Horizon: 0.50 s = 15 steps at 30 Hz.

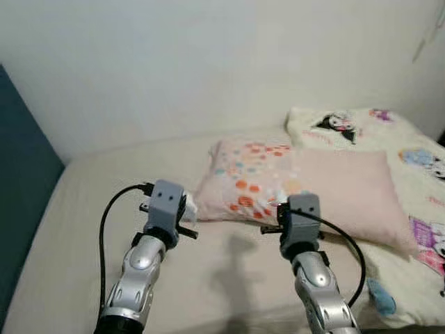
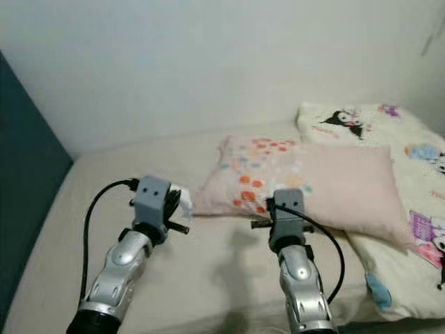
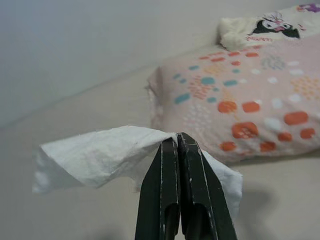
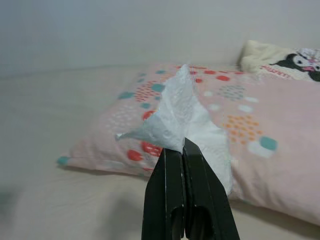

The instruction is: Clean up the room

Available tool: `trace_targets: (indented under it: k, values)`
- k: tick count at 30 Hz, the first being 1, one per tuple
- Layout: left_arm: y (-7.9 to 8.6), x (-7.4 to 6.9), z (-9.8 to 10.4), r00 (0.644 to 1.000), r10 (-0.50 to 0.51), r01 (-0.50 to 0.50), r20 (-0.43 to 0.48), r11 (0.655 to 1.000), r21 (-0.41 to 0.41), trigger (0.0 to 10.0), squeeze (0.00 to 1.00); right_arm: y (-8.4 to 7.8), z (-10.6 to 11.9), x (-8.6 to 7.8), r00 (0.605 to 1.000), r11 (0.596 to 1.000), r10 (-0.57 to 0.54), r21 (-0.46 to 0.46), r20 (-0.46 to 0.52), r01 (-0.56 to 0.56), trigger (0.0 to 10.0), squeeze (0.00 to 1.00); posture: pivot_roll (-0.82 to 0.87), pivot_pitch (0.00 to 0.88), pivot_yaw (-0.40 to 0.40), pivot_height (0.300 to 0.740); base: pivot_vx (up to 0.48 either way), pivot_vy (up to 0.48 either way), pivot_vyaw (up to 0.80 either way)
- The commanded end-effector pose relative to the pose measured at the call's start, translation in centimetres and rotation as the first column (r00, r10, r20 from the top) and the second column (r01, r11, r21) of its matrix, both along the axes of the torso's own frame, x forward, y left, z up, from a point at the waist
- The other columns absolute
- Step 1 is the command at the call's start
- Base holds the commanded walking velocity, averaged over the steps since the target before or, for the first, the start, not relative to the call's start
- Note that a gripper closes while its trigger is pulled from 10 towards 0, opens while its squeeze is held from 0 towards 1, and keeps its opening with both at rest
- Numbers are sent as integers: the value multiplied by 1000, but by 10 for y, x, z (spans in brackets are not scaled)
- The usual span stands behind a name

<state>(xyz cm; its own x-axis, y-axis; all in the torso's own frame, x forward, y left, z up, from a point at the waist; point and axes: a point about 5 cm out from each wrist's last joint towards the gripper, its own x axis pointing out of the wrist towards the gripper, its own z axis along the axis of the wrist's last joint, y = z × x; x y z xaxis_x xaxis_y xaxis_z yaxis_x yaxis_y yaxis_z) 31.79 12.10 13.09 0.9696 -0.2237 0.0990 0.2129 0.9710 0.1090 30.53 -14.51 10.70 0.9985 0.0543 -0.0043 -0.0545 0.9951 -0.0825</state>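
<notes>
While each hand (image 3: 176,142) (image 4: 183,147) pinches tissue (image 3: 95,157), bed (image 1: 83,209) lies open.

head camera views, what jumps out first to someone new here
Two silver arms reach over a beige bed, each tool shut on a crumpled white tissue: the left tool holds the left tissue, the right tool the right tissue. Behind them lies a pink spotted pillow.

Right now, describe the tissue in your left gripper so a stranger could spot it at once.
Start at the beige bed, then find the pink spotted pillow at its middle. Just beside that pillow's corner, the left gripper pinches a crumpled white tissue above the sheet. The right gripper holds another white tissue in front of the pillow.
</notes>
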Motion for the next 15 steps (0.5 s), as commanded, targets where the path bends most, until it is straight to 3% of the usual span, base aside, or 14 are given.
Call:
trace_targets:
  k: [1, 10, 15]
  values:
    - [7, -2, -2, 1000, 29, -29, -8, 1000, -11, 10000, 0, 2, -4, -1, 1000, 1000, 8, 11, -10, -8, 10000, 0, -10, 42, -2, 726, 0, 0, 0]
    - [5, -6, -6, 1000, -10, 10, -10, 1000, 18, 10000, 0, 6, -5, 0, 1000, 999, 29, 15, -10, -29, 10000, 0, -10, 37, -7, 740, 0, 0, 0]
    - [8, -11, -25, 998, 0, 2, -62, 1000, 29, 10000, 0, 12, -25, 0, 991, 997, 76, -3, -106, -77, 10000, 0, -11, 35, -9, 740, 0, 0, 0]
